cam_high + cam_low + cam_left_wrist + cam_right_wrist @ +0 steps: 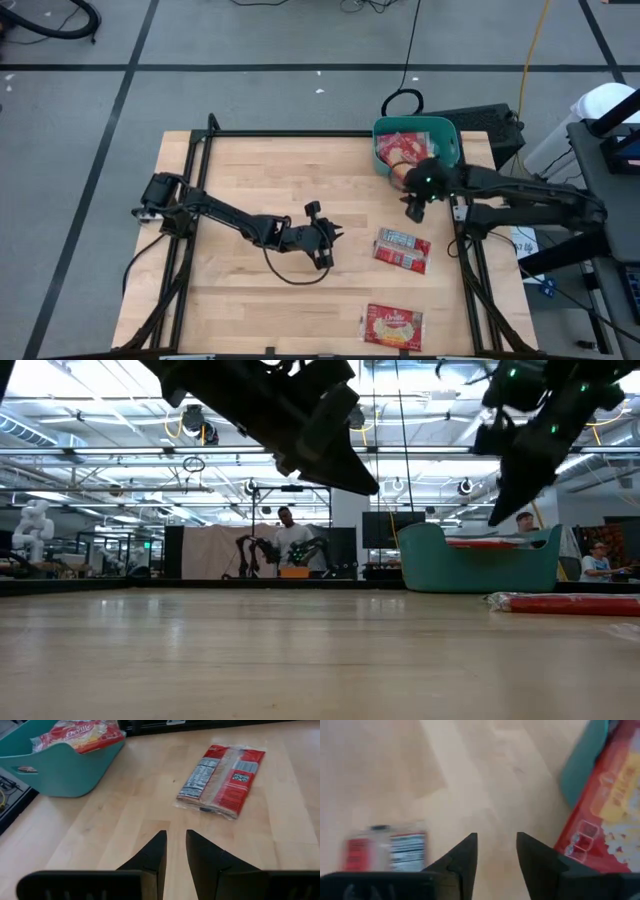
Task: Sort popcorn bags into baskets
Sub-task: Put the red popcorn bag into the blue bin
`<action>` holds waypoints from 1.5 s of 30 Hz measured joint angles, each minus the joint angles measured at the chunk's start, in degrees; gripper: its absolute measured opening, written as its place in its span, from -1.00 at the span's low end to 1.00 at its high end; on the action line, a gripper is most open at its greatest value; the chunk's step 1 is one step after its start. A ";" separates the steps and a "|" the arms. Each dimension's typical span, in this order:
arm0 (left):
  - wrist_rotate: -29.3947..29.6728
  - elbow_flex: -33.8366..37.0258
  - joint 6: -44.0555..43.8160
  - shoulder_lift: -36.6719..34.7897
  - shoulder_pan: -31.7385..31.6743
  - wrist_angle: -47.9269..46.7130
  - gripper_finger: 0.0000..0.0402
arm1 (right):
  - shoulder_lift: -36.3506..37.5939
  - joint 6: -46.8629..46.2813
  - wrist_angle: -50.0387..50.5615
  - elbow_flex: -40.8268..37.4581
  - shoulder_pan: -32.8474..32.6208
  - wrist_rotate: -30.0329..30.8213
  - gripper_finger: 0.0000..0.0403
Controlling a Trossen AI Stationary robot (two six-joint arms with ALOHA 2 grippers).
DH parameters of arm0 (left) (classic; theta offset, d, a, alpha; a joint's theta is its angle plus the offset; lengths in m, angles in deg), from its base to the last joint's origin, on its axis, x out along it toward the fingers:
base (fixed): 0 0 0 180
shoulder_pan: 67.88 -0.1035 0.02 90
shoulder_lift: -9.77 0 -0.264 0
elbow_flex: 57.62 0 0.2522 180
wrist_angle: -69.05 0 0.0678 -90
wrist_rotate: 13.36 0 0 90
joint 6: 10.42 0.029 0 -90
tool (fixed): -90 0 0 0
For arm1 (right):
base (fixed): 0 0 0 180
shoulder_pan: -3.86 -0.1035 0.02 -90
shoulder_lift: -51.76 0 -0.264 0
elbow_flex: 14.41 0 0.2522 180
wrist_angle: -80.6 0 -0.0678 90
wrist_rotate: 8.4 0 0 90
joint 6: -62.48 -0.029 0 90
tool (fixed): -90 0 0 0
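The teal basket [415,145] stands at the table's far right with red popcorn bags [403,148] in it; one [610,815] rises above its rim. A bag [402,249] lies flat on the table, label side up, and another [394,326] lies picture side up near the front edge. My right gripper [415,205] hovers open above the table, just in front of the basket, with nothing between its fingers [496,845]. My left gripper [330,245] hangs over the table's middle, pointing at the label-up bag [222,780], its fingers [176,850] a narrow gap apart and empty.
Black frame rails [200,150] run along the table's sides. A black cable [290,275] on my left arm loops above the wood. Bare wood lies at the table's left and centre. People and another robot [285,545] stand in the room behind.
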 joint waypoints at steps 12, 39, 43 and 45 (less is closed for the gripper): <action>-0.29 0.00 0.43 0.00 -1.57 0.15 -0.62 | -13.49 1.00 -3.55 -1.58 1.94 22.05 -0.80; -0.40 0.00 -1.03 0.00 -0.21 0.04 -0.62 | -10.78 10.90 -17.21 -1.43 17.81 24.80 -0.99; -0.40 0.00 -1.36 0.00 0.04 0.02 -0.62 | -10.40 11.36 -15.48 -1.43 17.91 25.23 -0.99; -0.38 0.00 -1.41 0.00 0.05 0.04 -0.62 | -9.09 11.23 -14.65 -1.43 17.52 26.44 -0.99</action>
